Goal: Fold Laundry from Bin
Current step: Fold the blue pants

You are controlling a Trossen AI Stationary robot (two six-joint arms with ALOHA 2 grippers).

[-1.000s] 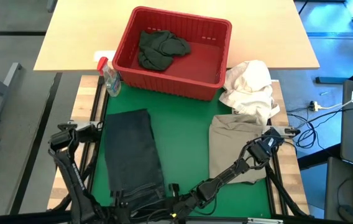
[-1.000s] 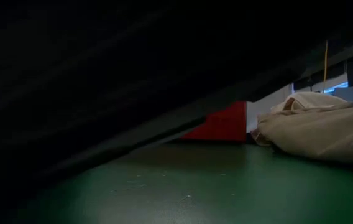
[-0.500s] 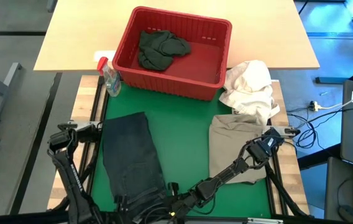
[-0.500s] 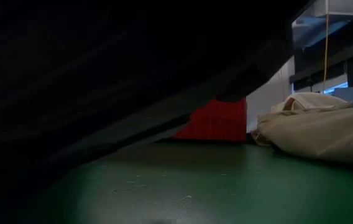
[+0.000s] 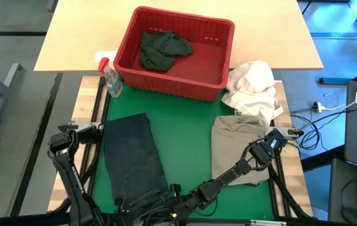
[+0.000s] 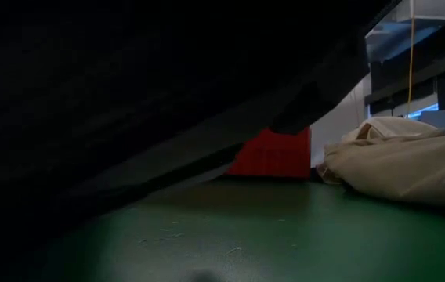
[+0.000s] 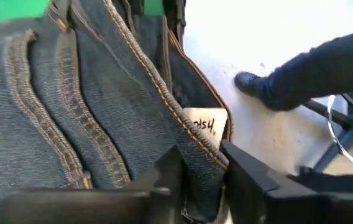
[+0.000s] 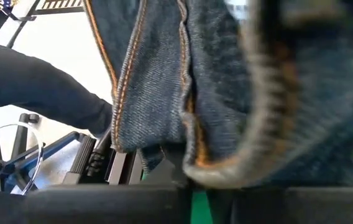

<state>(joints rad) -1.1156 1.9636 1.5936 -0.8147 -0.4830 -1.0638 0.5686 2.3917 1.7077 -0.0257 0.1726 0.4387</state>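
Dark denim jeans (image 5: 131, 157), folded lengthwise, lie on the left half of the green mat (image 5: 188, 144). Their waistband end is at the near edge. Both grippers are at that end, my left gripper (image 5: 125, 204) and my right gripper (image 5: 171, 196), each shut on the jeans. In the low view the raised dark cloth (image 6: 128, 94) fills most of the picture. The red bin (image 5: 185, 16) stands at the far side with one dark garment (image 5: 161, 49) inside. A folded khaki garment (image 5: 235, 141) lies on the mat's right. My left gripper (image 7: 201, 171) pinches the jeans' waistband edge (image 7: 195, 146) between its two fingers, beside the white size tag (image 7: 204, 124). Several denim layers pass between the fingers. The held end is off the mat and the rest lies on it. My right gripper (image 8: 192, 186) is shut on a thick stitched fold of the jeans (image 8: 226, 168) at their near end. The cloth hangs right in front of the camera and hides the fingertips. One layer or several cannot be told.
A white cloth bundle (image 5: 252, 88) lies by the bin's right corner, above the khaki garment (image 6: 403, 168). A small spray bottle (image 5: 110, 78) stands at the bin's left corner. The bin also shows in the low view (image 6: 281, 157). A person's dark leg (image 7: 313, 68) shows on the floor beyond the near edge.
Both grippers have raised the jeans' near end. In the low view the dark cloth has risen and more of the red bin shows beneath it. The jeans' far end has stayed on the mat.
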